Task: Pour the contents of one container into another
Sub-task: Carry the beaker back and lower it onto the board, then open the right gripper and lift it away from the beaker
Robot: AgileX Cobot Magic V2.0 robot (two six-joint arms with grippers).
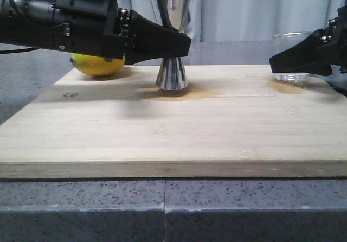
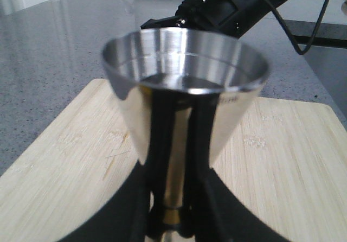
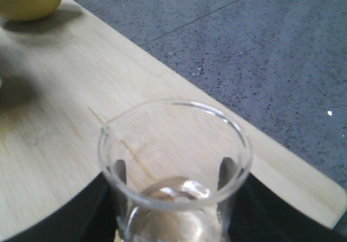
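Left gripper [image 1: 181, 45] clamps jigger [image 1: 172, 74] waist; right gripper [image 1: 279, 64] holds beaker [image 1: 293, 55]. Well apart: hasty tilting risks spilling onto board [image 1: 173, 128].

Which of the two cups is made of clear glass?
The short beaker in the right hand; the tall hourglass jigger is shiny steel.
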